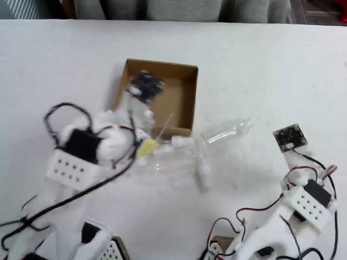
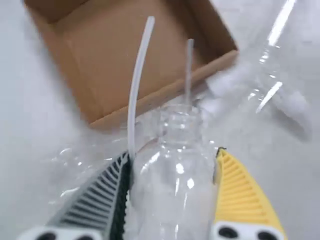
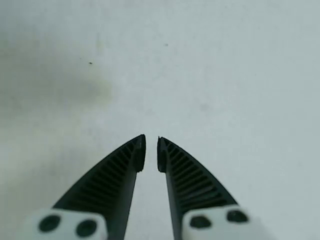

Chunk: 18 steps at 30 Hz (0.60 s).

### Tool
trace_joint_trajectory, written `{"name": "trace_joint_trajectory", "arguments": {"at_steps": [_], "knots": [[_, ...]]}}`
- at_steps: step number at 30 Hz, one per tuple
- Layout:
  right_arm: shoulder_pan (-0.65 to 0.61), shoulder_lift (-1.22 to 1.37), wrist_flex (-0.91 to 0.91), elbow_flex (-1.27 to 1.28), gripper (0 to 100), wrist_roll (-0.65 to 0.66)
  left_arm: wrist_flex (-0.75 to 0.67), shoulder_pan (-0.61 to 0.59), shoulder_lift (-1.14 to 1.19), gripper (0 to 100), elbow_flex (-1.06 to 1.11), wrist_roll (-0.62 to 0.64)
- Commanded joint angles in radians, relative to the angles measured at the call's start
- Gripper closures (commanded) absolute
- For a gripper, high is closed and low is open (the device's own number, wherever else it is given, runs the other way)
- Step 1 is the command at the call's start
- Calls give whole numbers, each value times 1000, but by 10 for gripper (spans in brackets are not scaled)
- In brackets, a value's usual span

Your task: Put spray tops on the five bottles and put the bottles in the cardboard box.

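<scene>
The clear bottle (image 2: 172, 195) is gripped by the left pincer (image 2: 172, 155), with a grey finger on one side and a yellow finger on the other. Its neck is open and has no spray top on it. The bottom of the bottle is cut off at the edge of the left wrist view. In the high view it is very hard to see, because it is clear and lies on the white surface (image 1: 260, 65) just in front of the cardboard box (image 1: 162, 100).

A thin white tube (image 2: 137, 85) rises beside the grey finger and reaches over the box wall. What it is joined to is hidden. A second, fainter tube (image 2: 189, 70) stands behind the bottle's neck.

The box lies open on the surface, and its floor looks bare in the left wrist view. In the high view a small black part of the arm hides one corner.

More clear bottles lie near the box. One (image 1: 225, 130) is on its side by the box corner. Another (image 1: 203, 165) lies in front of it. Their edges are hard to make out, so I cannot count them.

The right pincer (image 3: 151, 142) is well apart from all this. It hangs over bare surface, with only a thin slit between its black tips, and holds nothing.
</scene>
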Motion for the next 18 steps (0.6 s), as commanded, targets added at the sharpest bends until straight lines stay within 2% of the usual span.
{"name": "trace_joint_trajectory", "arguments": {"at_steps": [1, 11, 14, 16, 18], "knots": [[-120, -21, 125, -120, 981, -141, 17, -206, -134, 909, 43, 32], [-664, -21, 332, -236, 981, -381, -157, -541, -397, 909, 319, 38], [-820, -21, 358, -278, 981, -459, -222, -647, -440, 909, 391, 124], [-928, -21, 363, -288, 981, -436, -265, -702, -441, 909, 427, 176], [-1043, -21, 363, -288, 981, -353, -307, -750, -441, 909, 451, 209]]}}
